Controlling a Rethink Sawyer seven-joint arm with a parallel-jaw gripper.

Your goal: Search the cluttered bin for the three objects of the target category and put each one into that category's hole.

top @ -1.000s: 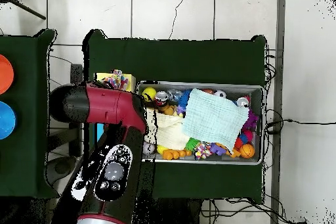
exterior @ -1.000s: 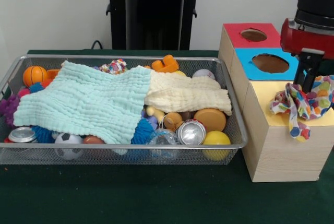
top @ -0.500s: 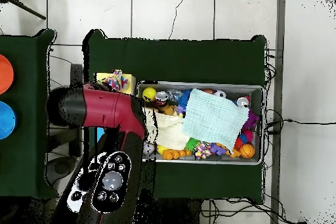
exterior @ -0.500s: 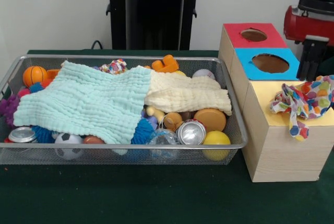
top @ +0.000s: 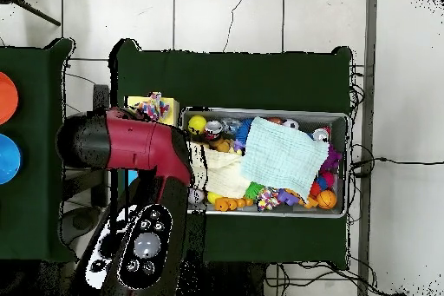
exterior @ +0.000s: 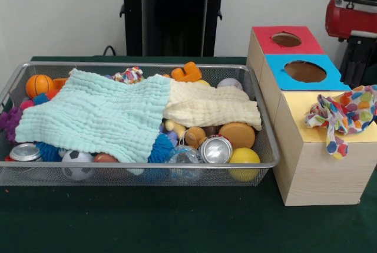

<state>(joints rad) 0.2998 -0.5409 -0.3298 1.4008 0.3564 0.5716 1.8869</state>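
The pale mint waffle-weave cloth (exterior: 97,114) and the cream muslin cloth (exterior: 209,104) hide much of the wire mesh bin (exterior: 141,173). The red and black arm (exterior: 353,23) is cut by the right edge; whether its gripper (exterior: 355,67) is open cannot be told.

No legible text or labels.

A table covered in dark green cloth (exterior: 177,223) carries a wire mesh bin (exterior: 141,173) on the left and, just beside it, a wooden box (exterior: 312,170) on the right.
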